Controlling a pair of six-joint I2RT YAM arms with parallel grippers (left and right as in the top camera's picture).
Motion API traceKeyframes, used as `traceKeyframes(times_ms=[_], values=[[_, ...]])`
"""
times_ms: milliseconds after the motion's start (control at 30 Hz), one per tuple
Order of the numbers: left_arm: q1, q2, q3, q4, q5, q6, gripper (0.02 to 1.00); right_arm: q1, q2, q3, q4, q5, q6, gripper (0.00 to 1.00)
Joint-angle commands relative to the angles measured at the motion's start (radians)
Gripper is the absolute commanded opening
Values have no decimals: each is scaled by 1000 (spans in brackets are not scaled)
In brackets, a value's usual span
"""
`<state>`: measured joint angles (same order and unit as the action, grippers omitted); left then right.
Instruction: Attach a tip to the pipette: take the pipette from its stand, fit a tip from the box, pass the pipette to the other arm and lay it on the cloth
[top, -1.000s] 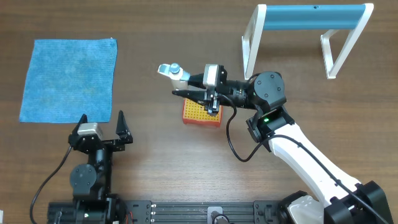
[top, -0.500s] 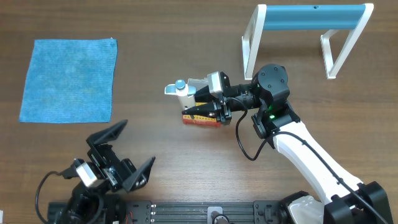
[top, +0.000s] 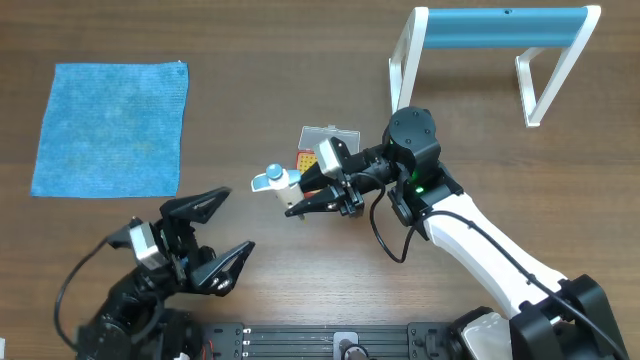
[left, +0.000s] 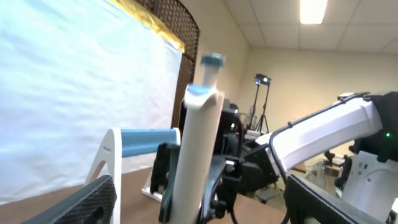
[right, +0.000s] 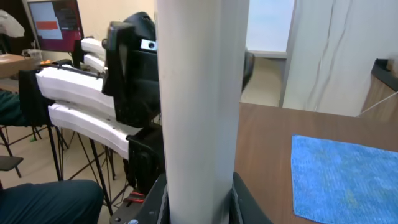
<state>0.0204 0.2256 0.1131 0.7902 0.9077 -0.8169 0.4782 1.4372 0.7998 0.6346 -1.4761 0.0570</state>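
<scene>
The white pipette (top: 272, 182) with a blue cap hangs over the table's middle, and my right gripper (top: 303, 193) is shut on its body. In the right wrist view the pipette (right: 202, 93) stands between my own fingers (right: 245, 202). Behind it lies the orange tip box (top: 304, 159), partly hidden, with its clear lid (top: 330, 135) raised. My left gripper (top: 212, 233) is open near the front edge and faces the pipette. The left wrist view has the pipette (left: 198, 143) upright between my spread fingers (left: 87, 202), apart from both. The blue cloth (top: 110, 128) lies flat at the far left. I cannot see whether a tip is fitted.
The white stand with a blue bar (top: 500, 28) is at the far right, with nothing on it. Bare wooden table lies between the cloth and the pipette, and the cloth (right: 345, 174) also lies beyond the pipette in the right wrist view.
My right gripper carried the pipette off the tip box, toward the front. The left arm rose from its rest and turned its open gripper toward the pipette.
</scene>
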Motion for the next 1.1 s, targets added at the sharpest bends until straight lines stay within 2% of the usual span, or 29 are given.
traceKeyframes(times_ms=[33, 133, 233, 400, 633, 733, 900, 967, 1100], values=[[-3, 295, 182, 39, 252, 6, 803, 5, 9, 16, 5, -17, -30, 80], [-27, 416, 198, 183, 324, 6, 787, 5, 9, 16, 6, -15, -37, 80], [-89, 525, 202, 333, 326, 39, 790, 5, 9, 16, 5, -2, -36, 80], [-134, 686, 233, 360, 323, 119, 790, 5, 9, 16, 5, -2, -36, 80], [-187, 864, 354, 468, 318, 143, 776, 5, 9, 16, 5, -2, -36, 80], [-196, 914, 388, 488, 320, 154, 715, 5, 9, 16, 5, -1, -36, 80], [-265, 932, 397, 510, 319, 257, 621, 5, 9, 16, 5, 64, -36, 80], [-270, 932, 397, 509, 320, 257, 588, 5, 9, 16, 5, 81, -36, 82], [-270, 932, 397, 509, 319, 258, 446, 5, 9, 16, 5, 87, -36, 80]])
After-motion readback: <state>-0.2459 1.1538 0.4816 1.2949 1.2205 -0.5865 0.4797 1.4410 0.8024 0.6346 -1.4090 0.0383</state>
